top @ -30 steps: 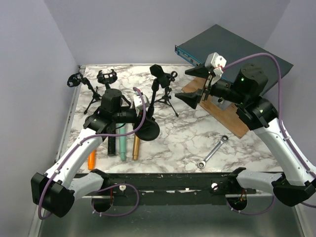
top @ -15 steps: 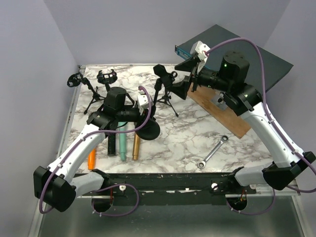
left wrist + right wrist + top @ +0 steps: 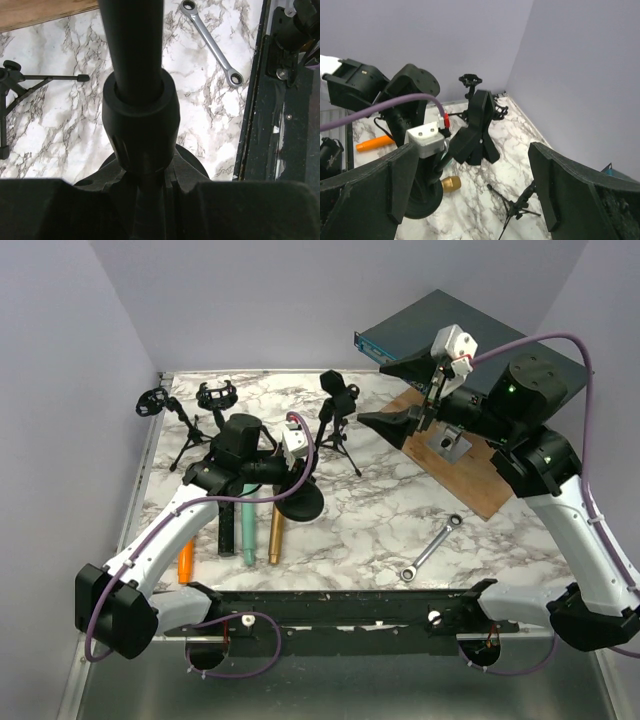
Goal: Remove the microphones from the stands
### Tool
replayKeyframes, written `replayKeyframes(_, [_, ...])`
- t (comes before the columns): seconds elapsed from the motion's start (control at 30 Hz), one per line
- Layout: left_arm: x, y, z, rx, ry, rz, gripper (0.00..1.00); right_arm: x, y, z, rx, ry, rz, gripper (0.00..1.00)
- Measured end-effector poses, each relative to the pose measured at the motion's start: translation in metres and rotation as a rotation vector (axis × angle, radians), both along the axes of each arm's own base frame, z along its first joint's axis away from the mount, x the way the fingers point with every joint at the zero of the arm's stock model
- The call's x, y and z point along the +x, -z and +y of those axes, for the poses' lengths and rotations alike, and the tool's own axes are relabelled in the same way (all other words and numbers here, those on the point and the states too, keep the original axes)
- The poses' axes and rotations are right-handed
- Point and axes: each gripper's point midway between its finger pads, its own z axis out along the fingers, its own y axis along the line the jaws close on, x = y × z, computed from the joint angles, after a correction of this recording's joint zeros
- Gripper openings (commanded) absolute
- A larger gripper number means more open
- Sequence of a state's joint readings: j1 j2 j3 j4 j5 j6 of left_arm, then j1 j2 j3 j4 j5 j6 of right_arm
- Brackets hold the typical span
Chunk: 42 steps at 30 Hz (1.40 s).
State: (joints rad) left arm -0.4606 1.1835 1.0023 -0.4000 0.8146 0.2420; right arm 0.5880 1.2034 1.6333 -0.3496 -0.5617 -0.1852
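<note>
A black microphone [image 3: 331,387] sits in the clip at the top of a black stand with a round base [image 3: 303,504]. It also shows in the right wrist view [image 3: 481,112], tilted. My left gripper [image 3: 288,464] is shut on the stand's pole [image 3: 135,50], just below its collar [image 3: 141,125]; in the left wrist view the gripper [image 3: 150,197] is dark. My right gripper [image 3: 396,396] is open and empty. It hangs level with the microphone, a short way to its right. In the right wrist view the gripper [image 3: 472,189] has the microphone between its fingers but farther off.
Three small tripod stands [image 3: 160,405] [image 3: 217,398] [image 3: 345,435] stand at the back. Black [image 3: 227,525], teal [image 3: 248,532], gold [image 3: 275,536] and orange [image 3: 185,562] microphones lie front left. A wrench [image 3: 432,547], a wooden board [image 3: 470,475] and a blue-grey box [image 3: 470,335] are on the right.
My right gripper came in close to the microphone, then drew back to the right and stayed open. The top of the stand has shifted slightly right in my left gripper.
</note>
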Motion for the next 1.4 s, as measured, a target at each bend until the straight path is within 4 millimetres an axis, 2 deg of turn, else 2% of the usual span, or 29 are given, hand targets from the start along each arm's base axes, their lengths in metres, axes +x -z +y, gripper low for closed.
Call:
replayKeyframes(0.07, [0.001,0.002,0.000,0.009,-0.002,-0.007,0.00,-0.001,-0.011,-0.002,0.013,0.007,-0.023,1.00])
replayKeyframes(0.17, [0.001,0.005,0.001,0.026,0.000,-0.015,0.00,0.006,-0.016,0.000,0.015,0.021,-0.033,1.00])
replayKeyframes(0.27, [-0.001,0.008,0.001,0.047,0.006,-0.022,0.00,0.021,-0.012,0.008,0.000,0.031,-0.023,0.99])
replayKeyframes(0.37, [-0.004,0.012,0.000,0.067,0.015,-0.022,0.00,0.037,0.001,0.018,-0.022,0.033,0.007,0.96])
replayKeyframes(0.47, [-0.005,0.012,-0.001,0.076,0.019,-0.025,0.00,0.049,0.017,0.027,-0.046,0.032,0.043,0.86])
replayKeyframes(0.63, [-0.004,0.014,0.002,0.095,0.004,-0.016,0.00,0.057,0.048,0.034,-0.082,0.021,0.097,0.57])
replayKeyframes(0.8, [-0.003,0.020,0.006,0.121,-0.024,0.001,0.00,0.056,0.079,0.037,-0.098,0.010,0.151,0.44])
replayKeyframes(1.0, [0.006,0.027,0.014,0.169,-0.090,-0.007,0.00,0.058,0.097,0.043,-0.067,0.013,0.200,0.30])
replayKeyframes(1.07, [0.010,0.025,0.013,0.163,-0.095,-0.025,0.00,0.057,0.112,0.048,-0.072,0.005,0.237,0.28])
replayKeyframes(1.2, [0.016,0.021,0.011,0.156,-0.109,-0.056,0.00,0.054,0.155,0.062,-0.114,-0.015,0.347,0.28])
replayKeyframes(1.23, [0.017,0.020,0.011,0.157,-0.114,-0.061,0.00,0.054,0.162,0.065,-0.120,-0.019,0.369,0.31])
replayKeyframes(1.27, [0.018,0.021,0.011,0.160,-0.121,-0.065,0.00,0.053,0.169,0.068,-0.125,-0.023,0.387,0.36])
replayKeyframes(1.4, [0.020,0.023,0.013,0.174,-0.134,-0.061,0.00,0.055,0.174,0.071,-0.111,-0.020,0.407,0.76])
